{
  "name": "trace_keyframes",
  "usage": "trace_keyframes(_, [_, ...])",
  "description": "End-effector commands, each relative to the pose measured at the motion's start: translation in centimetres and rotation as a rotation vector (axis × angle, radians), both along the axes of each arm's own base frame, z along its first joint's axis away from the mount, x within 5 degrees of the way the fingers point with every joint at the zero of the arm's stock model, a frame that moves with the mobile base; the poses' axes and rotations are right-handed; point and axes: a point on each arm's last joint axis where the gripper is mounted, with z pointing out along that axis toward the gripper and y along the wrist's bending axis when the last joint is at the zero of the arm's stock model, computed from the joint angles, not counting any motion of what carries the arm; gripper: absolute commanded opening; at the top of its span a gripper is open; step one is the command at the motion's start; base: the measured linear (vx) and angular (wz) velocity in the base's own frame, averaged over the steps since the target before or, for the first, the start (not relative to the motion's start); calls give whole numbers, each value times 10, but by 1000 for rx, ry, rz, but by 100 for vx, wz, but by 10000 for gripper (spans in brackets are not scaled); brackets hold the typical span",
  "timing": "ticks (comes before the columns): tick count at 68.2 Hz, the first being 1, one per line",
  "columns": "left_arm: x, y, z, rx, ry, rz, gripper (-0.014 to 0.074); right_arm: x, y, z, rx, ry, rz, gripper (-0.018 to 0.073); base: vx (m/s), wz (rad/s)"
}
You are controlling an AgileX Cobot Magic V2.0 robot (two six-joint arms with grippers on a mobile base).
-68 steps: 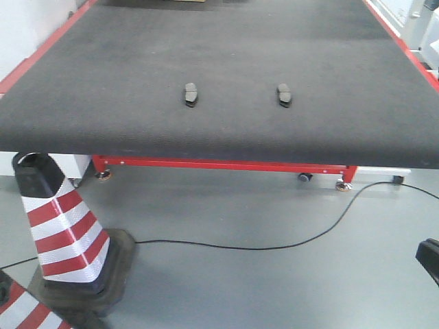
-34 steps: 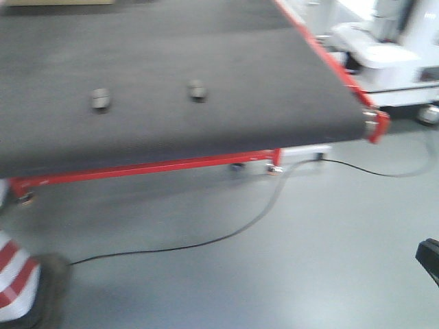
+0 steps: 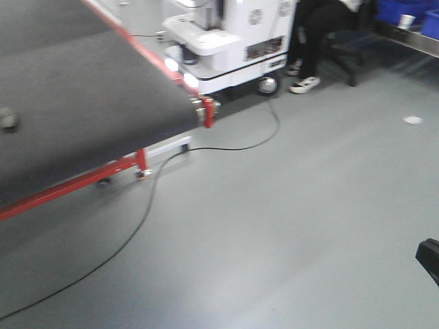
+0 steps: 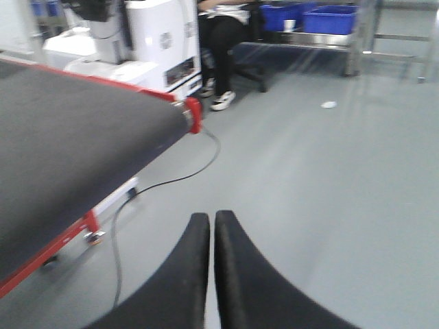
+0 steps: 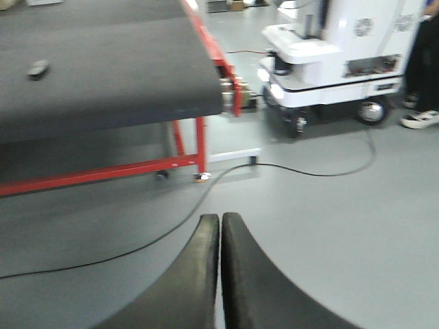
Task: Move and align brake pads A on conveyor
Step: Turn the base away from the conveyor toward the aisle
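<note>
L gripper (image 4: 211,219) and R gripper (image 5: 220,221) both pinched together, empty, high over floor (image 3: 288,226); likely tucked for base travel; one brake pad (image 5: 38,68) lies on conveyor (image 3: 82,82), well apart from both; needs closer approach first, I judge.

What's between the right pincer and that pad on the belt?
Right wrist view: past the right pincer, grey floor, a black cable, the conveyor's red frame, then belt to the brake pad.

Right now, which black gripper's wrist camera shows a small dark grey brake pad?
The right gripper: a pad lies on the dark belt there; the left gripper view shows none.
</note>
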Motion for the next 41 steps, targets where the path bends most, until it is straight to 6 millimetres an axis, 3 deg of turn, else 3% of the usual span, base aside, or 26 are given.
trace_keyframes(1, [2, 1, 13, -44, -69, 17, -7, 3, -1, 14, 25, -87, -16, -6, 8, -73])
trace_keyframes(41, [2, 1, 13, -44, -70, 17, -7, 3, -1, 14, 25, -87, -16, -6, 12, -78])
